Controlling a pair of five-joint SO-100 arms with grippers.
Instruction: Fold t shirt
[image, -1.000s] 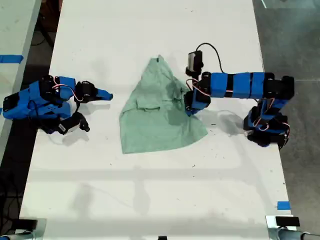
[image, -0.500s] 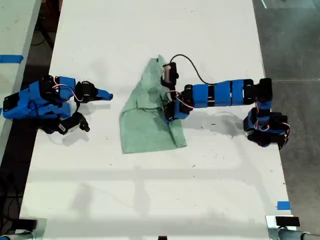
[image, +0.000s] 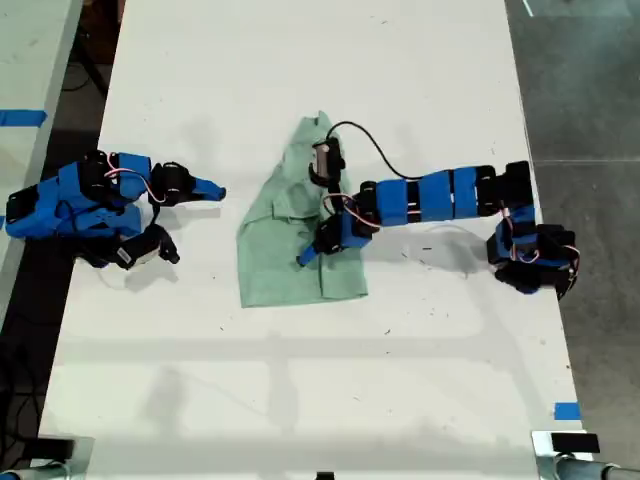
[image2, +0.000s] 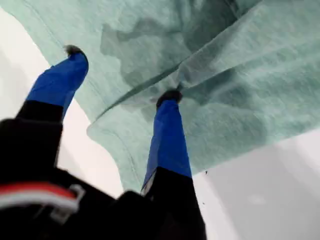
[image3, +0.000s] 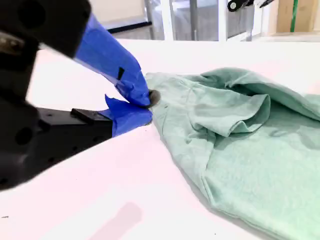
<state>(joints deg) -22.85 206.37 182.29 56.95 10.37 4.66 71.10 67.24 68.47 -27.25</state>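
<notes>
Since a second ago, the arm reaching in from the exterior view's right has swept across the t shirt (image: 290, 245), carrying its edge over so the cloth now lies narrower, doubled on itself in the middle of the white worktop (image: 300, 400). My first claw (image: 308, 255) sits over the fold; my second claw (image: 210, 188) rests well apart from the shirt at the exterior view's left.

In the first wrist view, my first claw (image2: 122, 75) is spread wide, with one tip at the folded edge and nothing pinched. The t shirt (image2: 240, 75) bunches there; pulling away could drag the loose flap back open.

In the second wrist view, my second claw (image3: 147, 102) is clenched on nothing, just beside the t shirt (image3: 240, 145).

No readable writing anywhere.
</notes>
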